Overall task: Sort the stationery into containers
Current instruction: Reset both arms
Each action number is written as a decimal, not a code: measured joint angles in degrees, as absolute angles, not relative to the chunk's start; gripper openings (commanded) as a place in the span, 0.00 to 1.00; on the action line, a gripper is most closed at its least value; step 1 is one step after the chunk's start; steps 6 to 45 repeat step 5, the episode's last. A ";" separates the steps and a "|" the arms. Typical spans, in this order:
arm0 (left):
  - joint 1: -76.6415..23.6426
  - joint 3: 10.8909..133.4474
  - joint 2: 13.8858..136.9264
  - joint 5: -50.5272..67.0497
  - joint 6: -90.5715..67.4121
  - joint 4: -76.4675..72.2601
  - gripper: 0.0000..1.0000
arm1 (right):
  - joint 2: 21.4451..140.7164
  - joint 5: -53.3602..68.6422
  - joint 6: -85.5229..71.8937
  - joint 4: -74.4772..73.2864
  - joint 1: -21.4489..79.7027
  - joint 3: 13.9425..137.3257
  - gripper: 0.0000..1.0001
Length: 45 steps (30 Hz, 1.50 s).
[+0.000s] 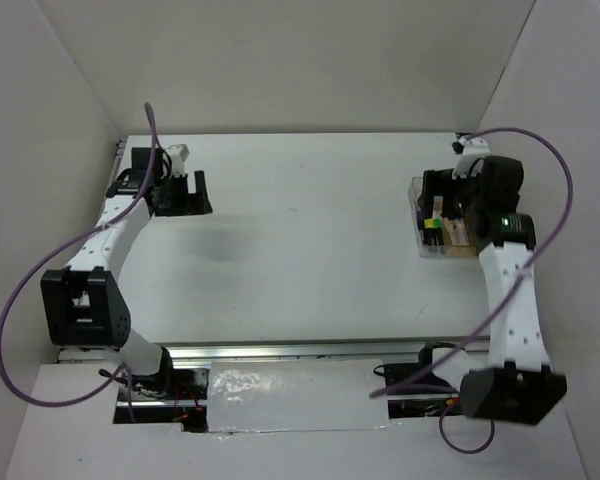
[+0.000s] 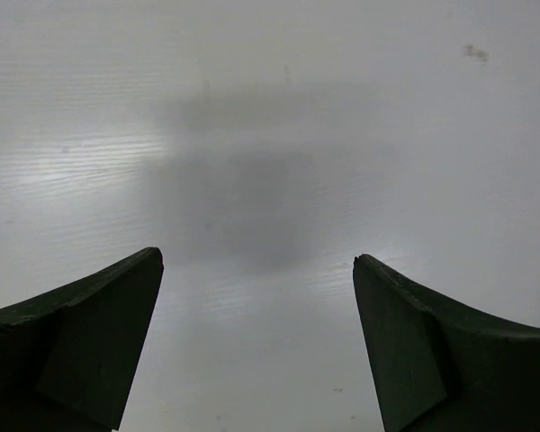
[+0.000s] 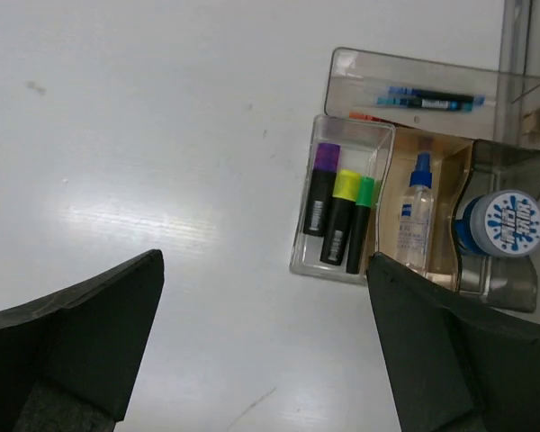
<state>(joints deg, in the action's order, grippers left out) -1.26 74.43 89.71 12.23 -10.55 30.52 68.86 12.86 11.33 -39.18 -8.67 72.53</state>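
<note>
The right hand (image 3: 264, 261) hangs above the surface (image 3: 144, 135) with its jaws spread as wide as they go and nothing between them. The left hand (image 2: 256, 259) is just as wide open and empty, moving well apart at the far left with only bare surface under it; it looks to be kept out of the way.

Each sort of stationery has its own place in the containers (image 3: 486, 288), which seems to be the point of the layout:
- 3 highlighters (image 3: 337, 211), with purple, yellow and green ends, lie side by side in the clear box (image 3: 355, 135), all pointing the same way, so they fit its length.
- The tube (image 3: 416, 216) lies alone in the slot just right of the box.
- The tape (image 3: 508, 223) sits in the rounded end section, face up.
- The pens (image 3: 427, 97) lie along the long tray (image 3: 351, 76) behind the box; a red one is partly hidden at the tray's near edge.

In the right wrist view the box sits ahead of the hand and toward its right finger, not centred between the jaws; the tube and tape lie beyond that finger. The hand is clear of the box, touching nothing.

Since every item seen is in a compartment, the sorting looks finished or nearly so.
</note>
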 measured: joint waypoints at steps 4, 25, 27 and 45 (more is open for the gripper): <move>4.40 68.60 82.70 11.79 -6.74 30.02 0.99 | 52.40 16.12 11.40 -36.60 -9.76 62.08 1.00; 5.28 67.29 81.25 11.66 -5.89 29.95 0.99 | 49.95 16.67 11.42 -36.29 -10.22 59.99 1.00; 5.28 67.29 81.25 11.66 -5.89 29.95 0.99 | 49.95 16.67 11.42 -36.29 -10.22 59.99 1.00; 5.28 67.29 81.25 11.66 -5.89 29.95 0.99 | 49.95 16.67 11.42 -36.29 -10.22 59.99 1.00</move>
